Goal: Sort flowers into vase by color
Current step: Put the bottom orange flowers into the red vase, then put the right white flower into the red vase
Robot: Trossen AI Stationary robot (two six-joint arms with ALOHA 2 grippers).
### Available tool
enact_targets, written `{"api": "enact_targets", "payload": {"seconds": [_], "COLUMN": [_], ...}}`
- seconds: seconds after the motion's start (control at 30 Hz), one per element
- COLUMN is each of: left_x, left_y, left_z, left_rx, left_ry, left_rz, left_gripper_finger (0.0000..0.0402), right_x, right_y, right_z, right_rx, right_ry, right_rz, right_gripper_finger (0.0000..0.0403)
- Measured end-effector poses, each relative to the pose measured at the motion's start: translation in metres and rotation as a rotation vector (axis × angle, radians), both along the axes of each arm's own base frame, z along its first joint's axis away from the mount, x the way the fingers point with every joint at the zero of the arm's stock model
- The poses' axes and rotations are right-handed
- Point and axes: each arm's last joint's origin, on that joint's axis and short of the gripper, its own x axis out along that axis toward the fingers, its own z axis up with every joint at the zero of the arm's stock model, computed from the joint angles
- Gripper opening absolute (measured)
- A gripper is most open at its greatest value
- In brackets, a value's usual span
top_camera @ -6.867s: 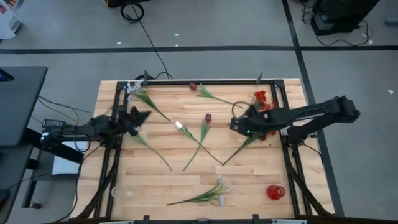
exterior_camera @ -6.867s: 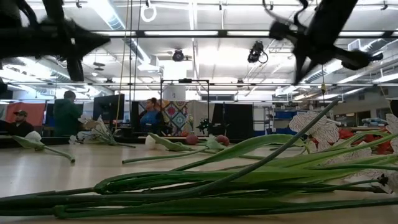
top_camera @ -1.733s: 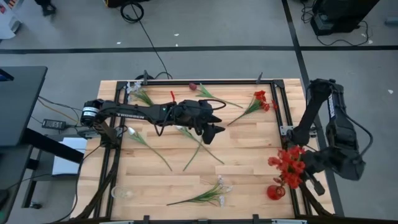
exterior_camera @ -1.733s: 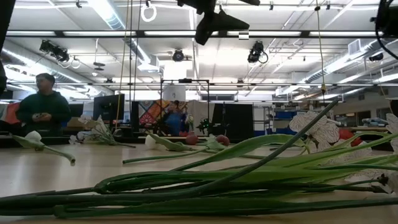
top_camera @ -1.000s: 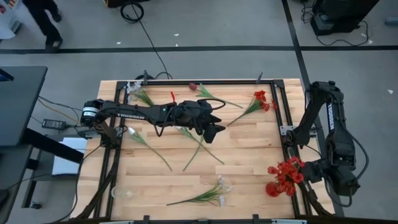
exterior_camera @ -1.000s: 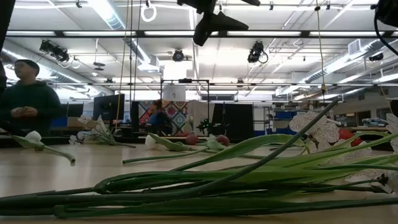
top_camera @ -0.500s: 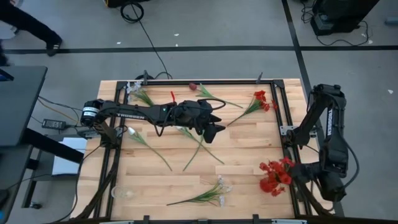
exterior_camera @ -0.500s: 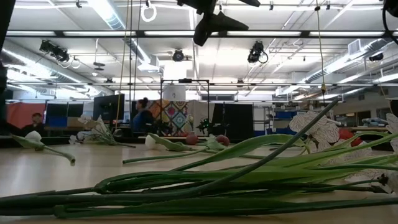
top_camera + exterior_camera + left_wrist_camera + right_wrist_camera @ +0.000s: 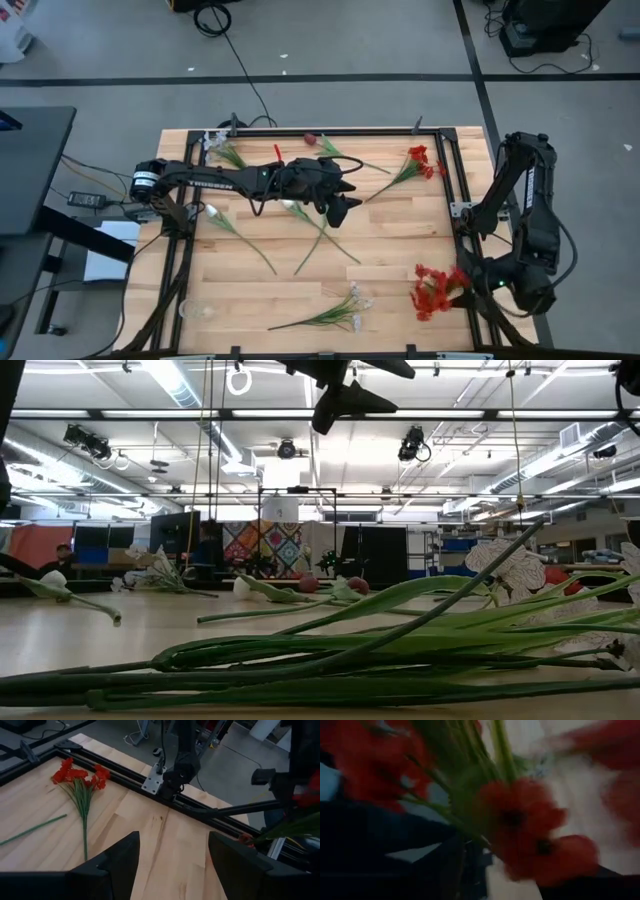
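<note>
Meanwhile the right hand [image 9: 462,283], gripping the red flowers [image 9: 432,290], had brought them over to the vase, while the left hand [image 9: 340,212] hovered wide open.

1. High view: straight down over the whole table [image 9: 300,290], both arms inside.
2. Low view: at tabletop level, close behind green stems [image 9: 330,655], facing the room.
3. Left wrist view: forward across the table, sharing the red flowers [image 9: 80,774] with the high view.
4. Right wrist view: pressed close against red blooms [image 9: 530,835].

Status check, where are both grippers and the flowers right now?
Right gripper holding red flowers at table's near-right corner. Left gripper open, mid-table, above loose stems. Second red bunch lying far-right.
</note>
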Motion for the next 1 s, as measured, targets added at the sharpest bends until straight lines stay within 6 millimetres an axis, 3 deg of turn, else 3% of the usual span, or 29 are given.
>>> {"api": "enact_targets", "payload": {"seconds": [0.13, 0.43, 0.6, 0.87, 1.0], "left_x": [-0.001, -0.012, -0.022, -0.044, -0.050], "left_y": [0.000, 0.002, 0.001, 0.015, 0.021], "left_z": [-0.002, -0.022, -0.033, -0.043, -0.062], "left_rx": [-0.017, -0.104, -0.148, -0.303, -0.389], "left_ry": [0.024, 0.255, 0.405, 0.633, 0.670], "left_rz": [0.003, 0.054, 0.089, 0.169, 0.270], "left_gripper_finger": [0.0243, 0.0243, 0.0243, 0.0241, 0.0232], "right_x": [-0.006, -0.017, -0.018, -0.019, -0.021], "right_y": [-0.009, -0.042, -0.057, -0.091, -0.108], "right_z": [0.012, 0.018, 0.028, 0.053, 0.065], "right_rx": [0.139, 0.250, 0.316, 0.400, 0.405], "right_ry": [0.128, 0.292, 0.163, -0.263, -0.426], "right_rz": [-0.018, -0.168, -0.240, -0.437, -0.530], "right_gripper_finger": [0.0226, 0.0211, 0.0204, 0.0201, 0.0201]}}
